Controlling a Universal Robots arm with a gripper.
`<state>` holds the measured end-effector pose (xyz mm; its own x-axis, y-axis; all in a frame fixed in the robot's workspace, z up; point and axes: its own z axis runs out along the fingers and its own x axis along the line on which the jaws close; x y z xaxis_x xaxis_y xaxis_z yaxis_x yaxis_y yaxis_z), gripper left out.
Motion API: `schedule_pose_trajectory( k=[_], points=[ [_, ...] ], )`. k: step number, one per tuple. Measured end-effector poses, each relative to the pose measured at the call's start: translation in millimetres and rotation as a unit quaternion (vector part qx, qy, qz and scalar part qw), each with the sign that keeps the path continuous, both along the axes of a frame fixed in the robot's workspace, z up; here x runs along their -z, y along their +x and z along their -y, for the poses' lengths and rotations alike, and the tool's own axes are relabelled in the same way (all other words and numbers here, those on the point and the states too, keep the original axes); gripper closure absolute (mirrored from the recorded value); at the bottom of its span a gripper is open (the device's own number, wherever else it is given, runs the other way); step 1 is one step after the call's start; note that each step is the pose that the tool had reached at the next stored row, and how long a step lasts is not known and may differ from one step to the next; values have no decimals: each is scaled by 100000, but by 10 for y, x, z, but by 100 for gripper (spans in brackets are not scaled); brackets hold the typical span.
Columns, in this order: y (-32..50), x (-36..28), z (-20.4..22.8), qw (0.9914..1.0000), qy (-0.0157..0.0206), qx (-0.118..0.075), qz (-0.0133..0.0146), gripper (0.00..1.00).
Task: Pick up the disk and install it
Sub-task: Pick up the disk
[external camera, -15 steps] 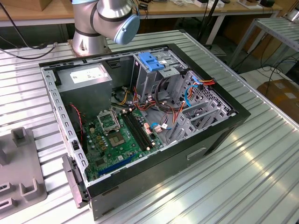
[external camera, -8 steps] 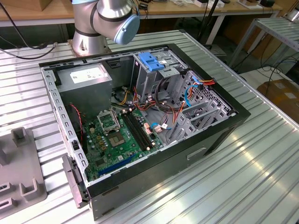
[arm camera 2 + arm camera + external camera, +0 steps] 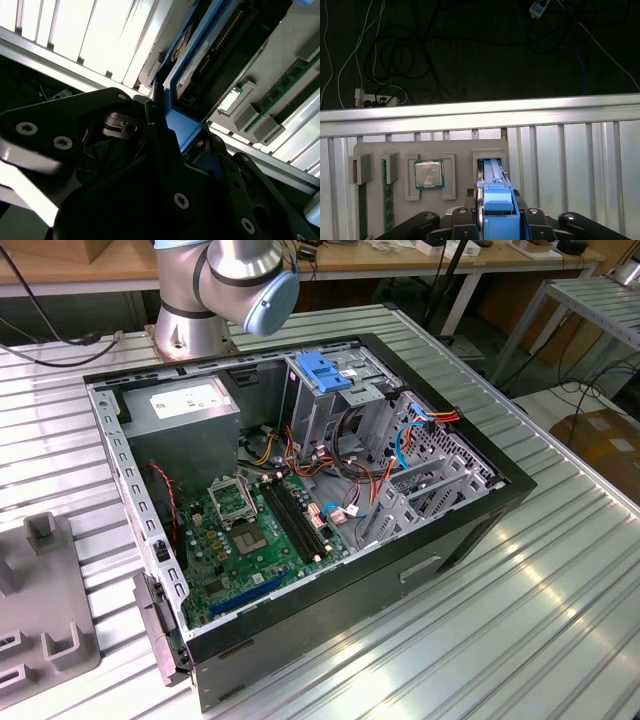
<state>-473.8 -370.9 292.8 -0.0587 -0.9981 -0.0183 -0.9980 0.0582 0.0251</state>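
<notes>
The hand point(image 3: 498, 212) is closed on the disk point(image 3: 496, 192). In both wrist views its fingers point(image 3: 150, 112) press the blue rails from either side, with no gap showing.

The disk stands on edge. Its long axis runs straight out from the hand towards the tray point(image 3: 455, 150), in line with the tray's end slot. Its far end looks to be at or just inside that slot, but I cannot tell whether it is seated or already lifted. So the disk lies dead ahead of the hand, along the hand's own line.

On the tray, the next pocket along from the slot holds a processor point(image 3: 429, 174). A memory stick point(image 3: 387, 210) lies beyond that. The tray rests on the ribbed desk point(image 3: 570, 165).

In the exterior view the open case point(image 3: 400, 590) lies on the desk.
</notes>
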Motion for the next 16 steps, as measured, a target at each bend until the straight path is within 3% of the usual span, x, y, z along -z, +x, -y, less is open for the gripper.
schedule_pose_trajectory(
  k=[1,3,4,12,15,16],
  points=[
    [0,0,0,100000,0,3,2,56],
    [0,0,0,100000,-1,0,4,56],
    [0,0,0,100000,2,0,2,49],
    [21,0,0,100000,-9,3,0,49],
    [22,0,0,100000,-11,3,-4,51],
    [22,0,0,100000,-10,3,0,63]
  ],
)
